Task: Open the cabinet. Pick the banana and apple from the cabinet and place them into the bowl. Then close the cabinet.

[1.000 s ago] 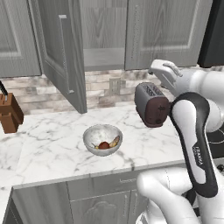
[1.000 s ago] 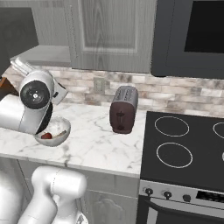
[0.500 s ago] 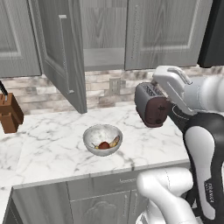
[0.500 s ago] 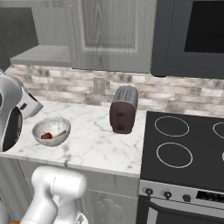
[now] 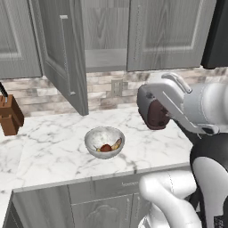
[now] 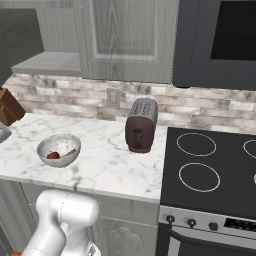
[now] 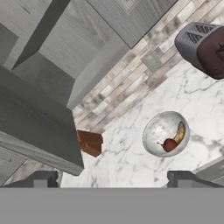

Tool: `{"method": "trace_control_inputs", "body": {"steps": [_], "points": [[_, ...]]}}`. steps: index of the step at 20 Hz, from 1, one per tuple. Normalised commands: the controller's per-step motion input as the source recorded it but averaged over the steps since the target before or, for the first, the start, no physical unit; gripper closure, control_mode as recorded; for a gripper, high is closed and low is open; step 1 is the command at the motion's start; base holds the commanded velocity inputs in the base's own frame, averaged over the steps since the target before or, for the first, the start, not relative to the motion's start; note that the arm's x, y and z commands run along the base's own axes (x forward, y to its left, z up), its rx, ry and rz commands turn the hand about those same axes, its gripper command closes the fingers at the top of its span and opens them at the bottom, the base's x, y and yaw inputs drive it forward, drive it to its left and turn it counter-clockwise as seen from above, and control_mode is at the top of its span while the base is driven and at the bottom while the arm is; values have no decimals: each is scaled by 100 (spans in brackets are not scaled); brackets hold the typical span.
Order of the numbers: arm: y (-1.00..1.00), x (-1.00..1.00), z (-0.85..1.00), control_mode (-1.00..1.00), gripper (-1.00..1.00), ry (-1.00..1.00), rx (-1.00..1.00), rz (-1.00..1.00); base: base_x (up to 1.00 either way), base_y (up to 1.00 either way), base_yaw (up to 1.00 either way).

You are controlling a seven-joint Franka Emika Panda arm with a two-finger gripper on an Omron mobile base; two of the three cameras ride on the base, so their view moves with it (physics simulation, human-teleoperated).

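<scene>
Gripper (image 7: 112, 179) open, empty | bowl (image 5: 104, 141): 1 banana (image 5: 116, 144), 1 apple (image 5: 106, 148) | cabinet (image 5: 62, 53): 1 door open

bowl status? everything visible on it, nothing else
The bowl is round, wide and shallow, of mottled grey-white glassy material. It sits upright on the white marble counter, near the front edge, below the cabinet's open door and left of the toaster, apart from both. Inside lie the dark red apple and the pale yellow banana, side by side. Nothing else touches it.
</scene>
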Motion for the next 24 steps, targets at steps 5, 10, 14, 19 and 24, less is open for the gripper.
{"method": "trace_control_inputs", "body": {"steps": [5, 10, 14, 19, 24], "points": [[49, -48, 0, -100, -100, 0, 0, -3, 0, 0, 0], [57, -12, 0, -100, -100, 0, -1, -6, 0, 0, 0], [64, 0, 0, -100, -100, -2, 0, -9, 0, 0, 0], [66, 4, 0, -100, -100, -3, -1, -10, 0, 0, 0], [58, 17, 0, -100, -100, 0, 0, -10, 0, 0, 0]]}}
